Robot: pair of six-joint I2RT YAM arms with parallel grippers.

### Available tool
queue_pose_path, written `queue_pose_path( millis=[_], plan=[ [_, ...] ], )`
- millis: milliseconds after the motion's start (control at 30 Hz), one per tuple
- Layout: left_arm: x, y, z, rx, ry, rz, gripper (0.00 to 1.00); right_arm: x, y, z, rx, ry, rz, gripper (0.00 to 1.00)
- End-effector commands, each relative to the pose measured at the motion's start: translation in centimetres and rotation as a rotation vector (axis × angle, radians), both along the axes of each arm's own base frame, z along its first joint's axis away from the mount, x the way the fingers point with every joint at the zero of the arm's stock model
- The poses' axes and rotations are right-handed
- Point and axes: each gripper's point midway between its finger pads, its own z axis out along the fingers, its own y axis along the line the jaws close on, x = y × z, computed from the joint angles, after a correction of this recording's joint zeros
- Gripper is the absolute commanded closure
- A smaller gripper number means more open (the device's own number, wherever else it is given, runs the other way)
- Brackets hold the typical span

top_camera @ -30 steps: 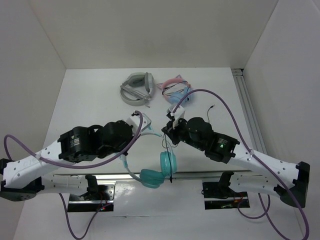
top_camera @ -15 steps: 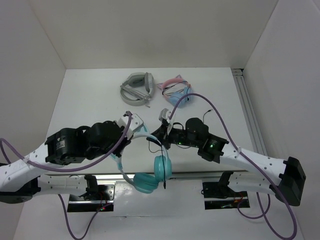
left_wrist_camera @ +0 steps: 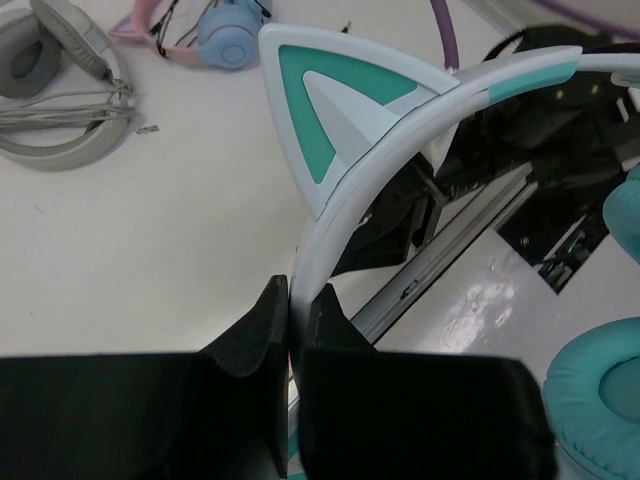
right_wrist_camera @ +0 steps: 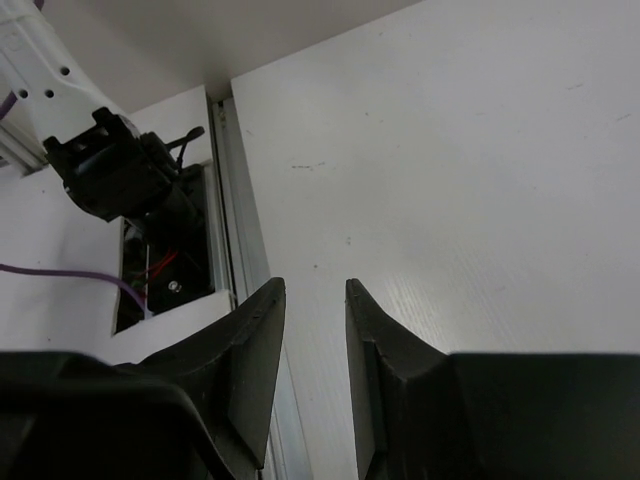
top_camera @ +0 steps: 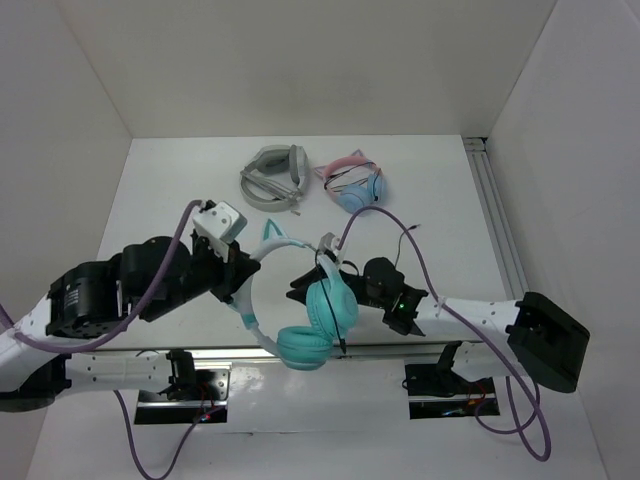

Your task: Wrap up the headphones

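Note:
The teal headphones (top_camera: 330,305) hang above the near edge of the table, with both ear cups low and the pale headband (top_camera: 252,290) with its cat ears arching up to the left. My left gripper (top_camera: 238,282) is shut on the headband; in the left wrist view the band (left_wrist_camera: 340,200) runs up from the pinched jaws (left_wrist_camera: 297,312), with one cat ear (left_wrist_camera: 330,110) above. The thin black cable (top_camera: 343,342) dangles by the cups. My right gripper (top_camera: 303,288) sits right behind the upper cup. In the right wrist view it (right_wrist_camera: 315,292) is slightly open and empty.
Grey headphones (top_camera: 273,176) and pink-banded cat-ear headphones (top_camera: 356,182) lie at the back of the table; both also show in the left wrist view (left_wrist_camera: 60,90) (left_wrist_camera: 215,30). A metal rail (top_camera: 495,215) runs along the right side. Purple arm cables loop above the table.
My left gripper has risen and swung the headphones up and to the right. My right gripper has moved lower and to the left, next to the ear cups.

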Motion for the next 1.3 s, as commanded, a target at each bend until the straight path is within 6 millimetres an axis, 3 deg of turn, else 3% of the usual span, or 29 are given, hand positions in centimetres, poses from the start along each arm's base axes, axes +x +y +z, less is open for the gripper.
queue_pose_path(
  millis=[0, 167, 200, 233, 300, 400, 500, 667, 733, 900, 933, 1033, 1233, 1267],
  plan=[
    [1.0, 0.4, 5.5, -0.276, -0.024, 0.117, 1.0, -0.1, 0.6, 2.2, 0.14, -0.021, 0.02, 0.62],
    [2.7, 4.0, 7.3, -0.442, -0.033, 0.342, 1.0, -0.8, 0.9, 0.7, 0.166, 0.021, 0.061, 0.65],
    [2.8, 4.2, 7.4, -0.472, -0.019, 0.375, 1.0, -1.1, 1.0, -0.4, 0.153, 0.05, 0.074, 0.67],
    [3.0, 4.7, 7.5, -0.495, -0.019, 0.398, 1.0, -1.0, 1.1, -0.1, 0.17, 0.038, 0.076, 0.68],
    [3.6, 5.6, 7.5, -0.536, -0.01, 0.481, 1.0, -1.3, 1.3, -1.3, 0.154, 0.072, 0.089, 0.8],
    [4.1, 6.4, 7.3, -0.566, 0.003, 0.566, 1.0, -2.1, 1.8, -1.6, 0.153, 0.073, 0.119, 0.94],
    [4.8, 7.6, 6.6, -0.567, 0.021, 0.685, 1.0, -2.7, 2.1, -1.4, 0.162, 0.07, 0.125, 0.94],
    [5.7, 8.5, 5.0, -0.513, 0.012, 0.839, 1.0, -5.3, 2.9, -2.6, 0.116, 0.086, 0.154, 0.85],
    [5.8, 9.4, 4.7, -0.509, 0.008, 0.9, 1.0, -6.6, 3.2, -2.1, 0.116, 0.065, 0.161, 0.85],
    [6.5, 10.4, 4.4, -0.488, -0.013, 0.984, 1.0, -9.0, 2.5, -3.2, 0.076, 0.059, 0.144, 0.84],
    [6.9, 10.8, 4.3, -0.478, -0.023, 1.019, 1.0, -9.3, 2.6, -2.9, 0.085, 0.057, 0.139, 0.89],
    [8.1, 12.1, 4.2, -0.462, -0.048, 1.102, 1.0, -11.0, 2.3, -4.3, 0.022, 0.057, 0.125, 0.94],
    [10.0, 14.3, 0.0, -0.398, 0.004, 1.256, 1.0, -13.1, 3.4, -4.4, -0.047, 0.033, 0.108, 0.98],
    [10.4, 13.9, -0.5, -0.41, 0.031, 1.247, 1.0, -13.5, 3.6, -4.2, -0.05, 0.024, 0.12, 0.98]
  ],
)
